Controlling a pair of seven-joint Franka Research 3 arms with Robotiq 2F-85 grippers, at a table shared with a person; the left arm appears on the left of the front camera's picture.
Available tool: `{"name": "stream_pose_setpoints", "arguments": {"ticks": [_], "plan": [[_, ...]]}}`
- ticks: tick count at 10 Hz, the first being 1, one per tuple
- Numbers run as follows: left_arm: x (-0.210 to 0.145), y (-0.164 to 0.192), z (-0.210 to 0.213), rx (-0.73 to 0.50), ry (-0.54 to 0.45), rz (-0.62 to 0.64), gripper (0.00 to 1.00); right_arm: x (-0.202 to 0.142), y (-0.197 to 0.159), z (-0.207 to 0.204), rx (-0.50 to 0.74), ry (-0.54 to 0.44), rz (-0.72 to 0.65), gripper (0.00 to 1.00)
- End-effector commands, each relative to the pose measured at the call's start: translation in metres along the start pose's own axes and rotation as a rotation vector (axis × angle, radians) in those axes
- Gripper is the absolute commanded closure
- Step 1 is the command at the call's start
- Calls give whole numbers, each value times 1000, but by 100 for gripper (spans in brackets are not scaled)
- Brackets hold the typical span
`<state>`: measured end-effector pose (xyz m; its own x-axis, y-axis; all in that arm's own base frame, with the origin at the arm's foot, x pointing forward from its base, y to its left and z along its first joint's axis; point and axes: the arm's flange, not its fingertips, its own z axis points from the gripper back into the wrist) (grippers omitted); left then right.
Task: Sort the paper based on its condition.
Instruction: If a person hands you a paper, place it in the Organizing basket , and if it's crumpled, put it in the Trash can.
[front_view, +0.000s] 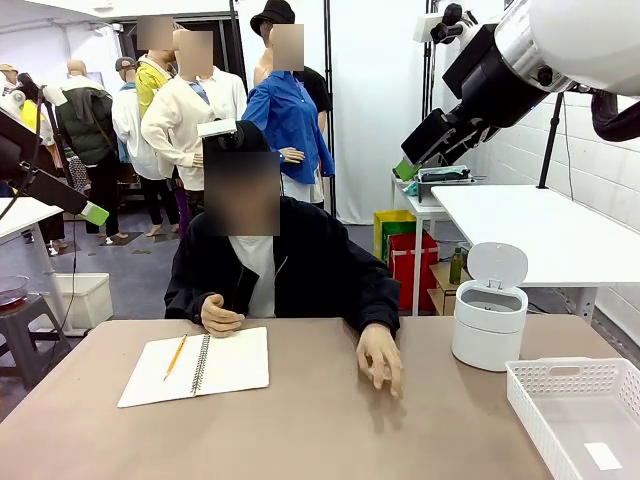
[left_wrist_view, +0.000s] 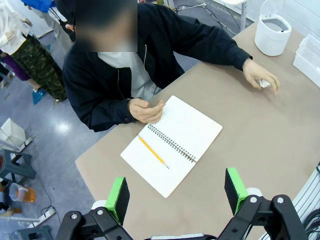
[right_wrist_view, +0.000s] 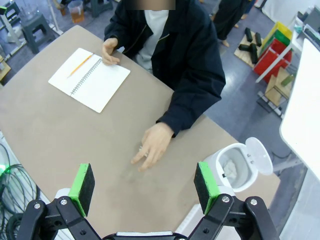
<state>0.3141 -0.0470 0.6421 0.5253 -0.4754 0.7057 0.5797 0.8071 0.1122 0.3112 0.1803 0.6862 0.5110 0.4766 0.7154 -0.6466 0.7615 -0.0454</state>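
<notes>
Frontally, a hand (front_view: 380, 358) of the person is seen resting on the table (front_view: 320, 430), apart from the open notebook (front_view: 200, 365). Left wrist: the left gripper (left_wrist_view: 176, 192) is held spread, empty; the crumpled paper (left_wrist_view: 264, 83) is enclosed in that hand. Right wrist: the right gripper (right_wrist_view: 144, 186) is likewise spread, empty

Left arm (front_view: 45, 185) and right arm (front_view: 560, 45) hang raised above the surface (front_view: 320, 425), each with jaws spread wide and green pads (left_wrist_view: 118, 197) facing inward.
</notes>
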Motion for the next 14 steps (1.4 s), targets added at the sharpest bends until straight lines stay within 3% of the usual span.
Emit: {"name": "stream_pose_setpoints", "arguments": {"ticks": [1,14], "plan": [[1,1,-2,-5,-14,4,0,0,0,0,0,0,0,0],[1,1,-2,-5,-14,4,0,0,0,0,0,0,0,0]]}}
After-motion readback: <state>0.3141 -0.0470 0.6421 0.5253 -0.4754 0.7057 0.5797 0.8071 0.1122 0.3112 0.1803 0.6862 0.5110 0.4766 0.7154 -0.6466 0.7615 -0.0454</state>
